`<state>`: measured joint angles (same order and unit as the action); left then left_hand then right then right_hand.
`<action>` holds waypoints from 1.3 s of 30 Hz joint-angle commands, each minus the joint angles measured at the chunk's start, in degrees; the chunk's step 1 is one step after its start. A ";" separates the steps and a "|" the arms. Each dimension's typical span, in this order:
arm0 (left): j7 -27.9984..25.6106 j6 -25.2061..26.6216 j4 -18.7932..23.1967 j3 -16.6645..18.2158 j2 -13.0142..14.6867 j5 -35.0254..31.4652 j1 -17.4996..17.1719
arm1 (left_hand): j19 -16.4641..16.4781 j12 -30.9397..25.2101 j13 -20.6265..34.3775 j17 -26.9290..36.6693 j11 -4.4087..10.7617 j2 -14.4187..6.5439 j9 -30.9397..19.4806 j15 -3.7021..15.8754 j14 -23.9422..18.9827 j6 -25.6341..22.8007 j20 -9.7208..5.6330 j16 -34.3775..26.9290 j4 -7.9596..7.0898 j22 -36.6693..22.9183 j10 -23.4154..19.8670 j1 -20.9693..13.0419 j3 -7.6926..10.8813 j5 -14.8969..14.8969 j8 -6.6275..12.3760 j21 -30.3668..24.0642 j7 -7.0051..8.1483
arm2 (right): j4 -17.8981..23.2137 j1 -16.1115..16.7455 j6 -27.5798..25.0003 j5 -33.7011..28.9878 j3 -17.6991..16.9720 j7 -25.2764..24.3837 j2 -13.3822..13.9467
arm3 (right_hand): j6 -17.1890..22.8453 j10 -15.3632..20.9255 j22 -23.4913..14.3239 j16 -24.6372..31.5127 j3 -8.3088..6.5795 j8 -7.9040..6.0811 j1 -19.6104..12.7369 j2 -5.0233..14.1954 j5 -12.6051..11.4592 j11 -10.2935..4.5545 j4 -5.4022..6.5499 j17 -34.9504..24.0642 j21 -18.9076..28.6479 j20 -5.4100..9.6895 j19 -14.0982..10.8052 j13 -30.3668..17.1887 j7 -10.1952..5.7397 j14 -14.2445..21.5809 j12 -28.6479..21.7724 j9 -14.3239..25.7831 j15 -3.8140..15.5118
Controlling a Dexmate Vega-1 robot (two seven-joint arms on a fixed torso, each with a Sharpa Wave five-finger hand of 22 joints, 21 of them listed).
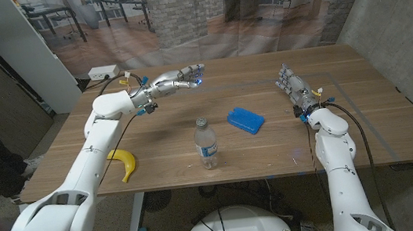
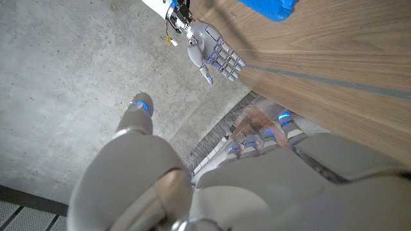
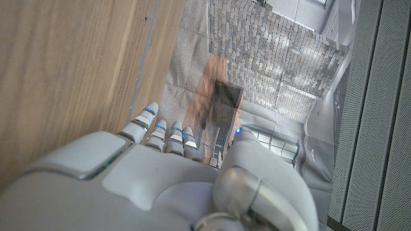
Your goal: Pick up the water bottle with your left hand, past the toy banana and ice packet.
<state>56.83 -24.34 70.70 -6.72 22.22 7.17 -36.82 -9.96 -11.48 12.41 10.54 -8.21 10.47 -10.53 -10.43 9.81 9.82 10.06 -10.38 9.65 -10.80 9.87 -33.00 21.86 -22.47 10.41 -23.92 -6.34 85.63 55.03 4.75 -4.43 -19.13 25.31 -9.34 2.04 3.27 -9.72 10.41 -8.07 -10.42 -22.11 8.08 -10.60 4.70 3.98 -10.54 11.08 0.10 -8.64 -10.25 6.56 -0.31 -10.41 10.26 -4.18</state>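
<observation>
The clear plastic water bottle [image 1: 206,144] stands upright on the surface well nearer the robot than the empty, spread-fingered left hand [image 1: 178,79]; likely light, smooth and squashable, best gripped mid-body

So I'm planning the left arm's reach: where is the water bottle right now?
In the head view the water bottle stands upright near the table's front edge, about mid-table, between the toy banana on its left and the blue ice packet just behind-right.
</observation>
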 commanded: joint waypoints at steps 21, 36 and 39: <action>11.49 1.74 8.68 0.49 7.73 3.10 -2.19 | -3.39 -0.63 0.46 0.05 -1.09 -0.24 -0.35 -1.43 11.28 19.24 0.20 -0.03 -0.54 -0.39 11.91 -2.61 -4.01 -2.64 -0.03 1.22 -3.85 | 3.08 3.42 -0.44 -2.92 2.81 -2.60 -2.49 | 0.07 -0.13 -0.32 0.49 -0.06 -0.35 0.70 -0.02 -0.20 0.40 0.21 -0.08 0.35 -0.13 -0.60 -0.14 0.57 -0.08 -0.35 0.08 -0.54; 15.69 -0.68 9.13 0.54 7.27 7.21 -1.75 | -3.50 -0.77 0.53 0.05 -1.39 -0.35 -0.37 -1.66 11.82 19.29 0.19 -0.12 -0.69 -0.44 12.42 -3.46 -5.39 -3.53 0.44 1.58 -4.04 | 1.86 1.77 -0.45 -3.76 3.79 -3.23 -2.31 | 0.05 -0.08 -0.32 0.48 -0.10 -0.34 0.91 -0.04 -0.23 0.39 0.19 -0.05 0.34 -0.09 -0.58 -0.14 0.54 -0.06 -0.37 0.08 -0.48; 16.22 -0.87 9.42 0.32 7.15 7.49 -1.60 | -3.58 -0.83 0.54 0.06 -1.74 -0.28 -0.37 -1.68 11.97 19.10 0.12 -0.13 -0.80 -0.46 12.46 -3.44 -5.87 -3.74 0.55 1.69 -4.14 | 2.00 1.79 -0.45 -3.79 3.76 -3.35 -2.30 | 0.01 -0.08 -0.32 0.48 -0.10 -0.33 0.94 -0.06 -0.24 0.42 0.19 -0.04 0.34 -0.12 -0.60 -0.14 0.54 -0.05 -0.37 0.08 -0.51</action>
<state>70.35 -24.10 79.26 -6.02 29.42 12.72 -38.81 -9.96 -11.88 12.67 10.39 -9.33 10.16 -10.81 -11.66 9.81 9.82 10.05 -10.38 8.86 -11.07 9.77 -35.70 16.49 -25.78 10.52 -22.45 -6.33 87.86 57.33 4.30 -7.79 -15.78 22.38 -11.63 2.04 3.27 -9.72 10.41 -8.08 -10.42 -21.59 8.15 -10.60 4.70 3.97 -10.39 11.08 0.10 -8.64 -10.25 6.56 -0.31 -10.42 10.12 -4.18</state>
